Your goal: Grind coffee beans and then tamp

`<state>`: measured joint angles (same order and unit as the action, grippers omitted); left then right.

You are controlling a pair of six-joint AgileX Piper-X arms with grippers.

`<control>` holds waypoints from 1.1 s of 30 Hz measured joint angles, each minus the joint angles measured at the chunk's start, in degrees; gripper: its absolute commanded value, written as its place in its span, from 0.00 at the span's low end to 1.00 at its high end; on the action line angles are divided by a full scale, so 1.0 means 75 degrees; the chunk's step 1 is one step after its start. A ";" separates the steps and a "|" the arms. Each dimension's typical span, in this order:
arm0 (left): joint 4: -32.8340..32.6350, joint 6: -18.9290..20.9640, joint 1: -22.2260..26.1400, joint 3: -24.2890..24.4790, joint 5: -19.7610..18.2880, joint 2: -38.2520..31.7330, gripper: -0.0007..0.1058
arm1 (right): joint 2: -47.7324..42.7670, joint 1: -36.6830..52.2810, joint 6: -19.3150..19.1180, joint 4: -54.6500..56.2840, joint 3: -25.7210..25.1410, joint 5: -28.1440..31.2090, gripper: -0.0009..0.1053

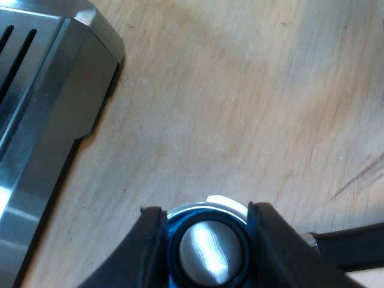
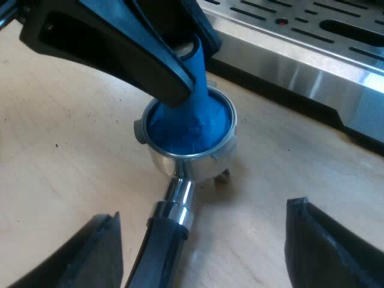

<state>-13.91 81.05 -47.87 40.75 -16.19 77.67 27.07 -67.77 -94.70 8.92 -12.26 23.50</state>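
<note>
Right wrist view: the blue conical tamper [image 2: 195, 123], pinched by the left hand [image 1: 207, 210], is seated upright in the round metal holder [image 2: 180, 161] on the counter [image 2: 54, 168], its dark handle [image 2: 159, 252] straddled by the spread right hand [image 2: 204, 213].

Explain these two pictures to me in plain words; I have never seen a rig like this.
A robot with two arms is making coffee; each picture comes from a camera on one arm's wrist. In the left wrist view, the left pincer grips a blue tamper, set into a metal holder standing on the wooden table beside the espresso machine. In the right wrist view, the right pincer hangs open over the holder's dark handle, holding nothing.
</note>
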 measured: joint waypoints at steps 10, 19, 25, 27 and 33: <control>-0.0413 0.0000 0.0000 0.0912 0.0000 0.0123 0.01 | 0.0000 0.0000 0.0000 0.0000 0.0000 0.0576 0.57; -0.0760 0.0000 0.0000 0.1167 0.0000 -0.0109 0.01 | 0.0000 0.0000 0.0000 0.0000 0.0000 0.0613 0.57; -0.0760 0.0000 0.0073 0.1167 0.0084 -0.0670 0.01 | 0.0000 0.0000 0.0000 -0.0027 0.0000 0.0613 0.57; -0.0760 0.0000 0.0224 0.1167 0.0067 -0.0819 0.01 | 0.0000 0.0000 0.0000 -0.0071 0.0000 0.0613 0.57; -0.1162 0.0000 0.1136 0.1167 0.0062 -0.1242 0.01 | 0.0000 0.0000 0.0000 -0.0155 0.0000 0.0613 0.57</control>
<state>-22.63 81.05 -39.35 49.50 -15.73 68.36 27.07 -67.77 -94.70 7.75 -12.26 28.09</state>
